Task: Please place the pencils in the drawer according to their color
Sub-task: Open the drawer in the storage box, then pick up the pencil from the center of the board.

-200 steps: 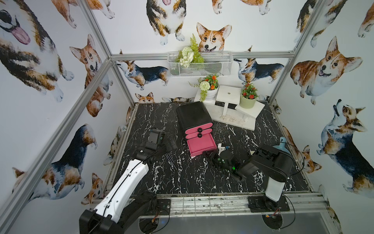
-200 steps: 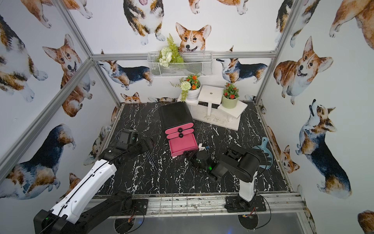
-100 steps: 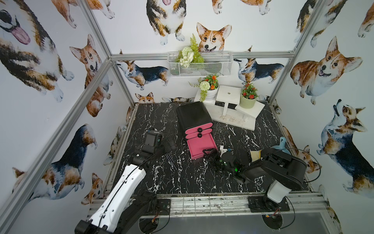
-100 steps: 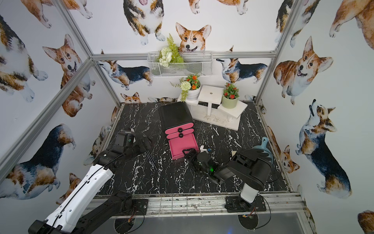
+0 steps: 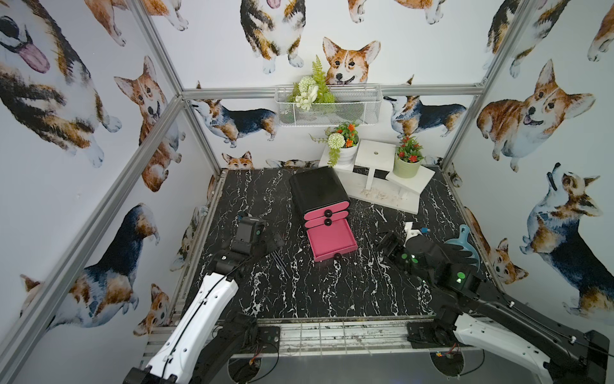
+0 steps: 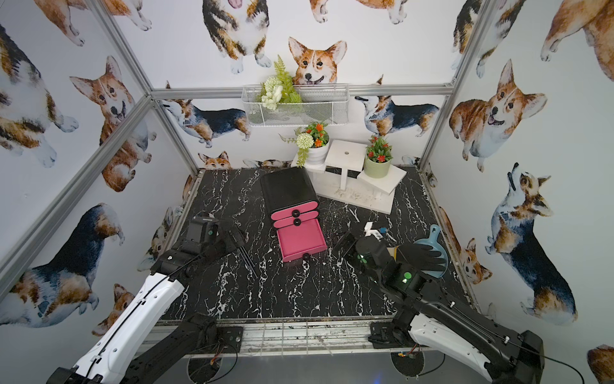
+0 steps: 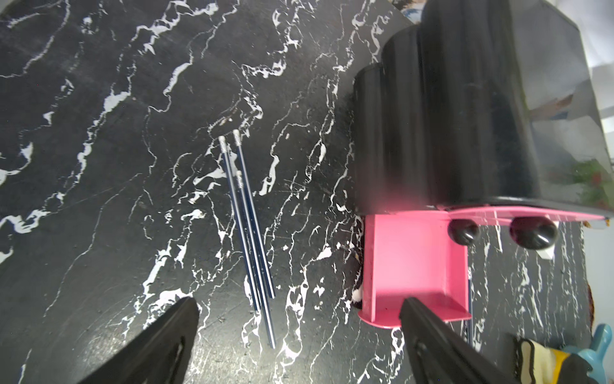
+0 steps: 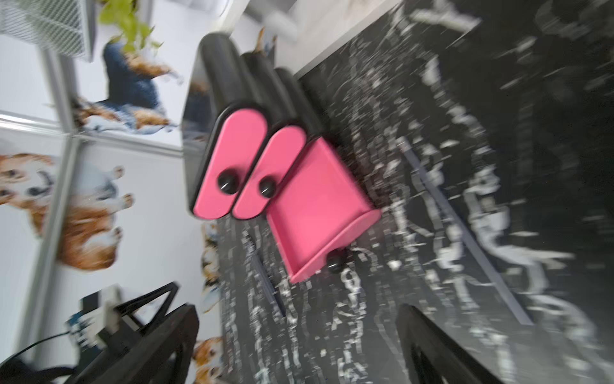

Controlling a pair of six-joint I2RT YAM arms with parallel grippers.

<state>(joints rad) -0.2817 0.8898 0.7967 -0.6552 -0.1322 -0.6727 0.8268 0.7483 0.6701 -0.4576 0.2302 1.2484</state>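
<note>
3 dk-blue pencils (image 7: 252, 239) bunched flat on tabletop (image 7: 99, 166), at 9 o'clock of open drawer (image 5: 332, 237). 1 more pencil (image 8: 465, 231) at its 3 o'clock. The drawer unit (image 5: 317, 189) has 3 drawers: 1 out, 2 closed. L gripper (image 7: 298, 301) jaws apart, holding nothing; R gripper (image 8: 296, 308) likewise.

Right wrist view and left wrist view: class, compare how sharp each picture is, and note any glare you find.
Right wrist view: motion-blurred, with the white veins of the black marble tabletop smeared into streaks and the open pink drawer soft-edged. Left wrist view: sharp, with the three dark blue pencils crisp, while the glossy black cabinet carries pale reflections on its top.
</note>
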